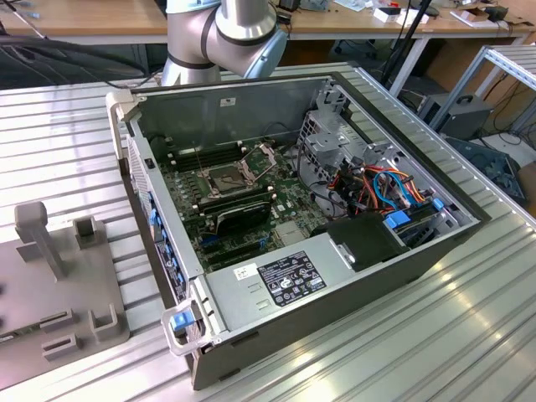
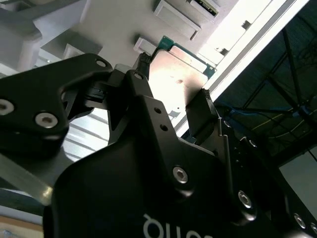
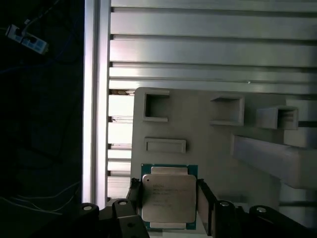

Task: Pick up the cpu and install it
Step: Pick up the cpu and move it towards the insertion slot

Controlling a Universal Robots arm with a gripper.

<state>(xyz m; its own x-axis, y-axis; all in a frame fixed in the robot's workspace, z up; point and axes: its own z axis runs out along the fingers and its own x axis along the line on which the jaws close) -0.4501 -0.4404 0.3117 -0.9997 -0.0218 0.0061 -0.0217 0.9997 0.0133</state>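
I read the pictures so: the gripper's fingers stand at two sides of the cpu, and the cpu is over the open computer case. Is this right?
One point is wrong. The gripper does have its fingers at two sides of the cpu, but the cpu is over the grey fixture plate instead. The first wrist view shows it.

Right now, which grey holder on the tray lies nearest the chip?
The low, flat holder next to the chip; the taller boxes stand farther off.

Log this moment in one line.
gripper: shut on flat silver-grey square cpu | place: at grey fixture tray | install: not done
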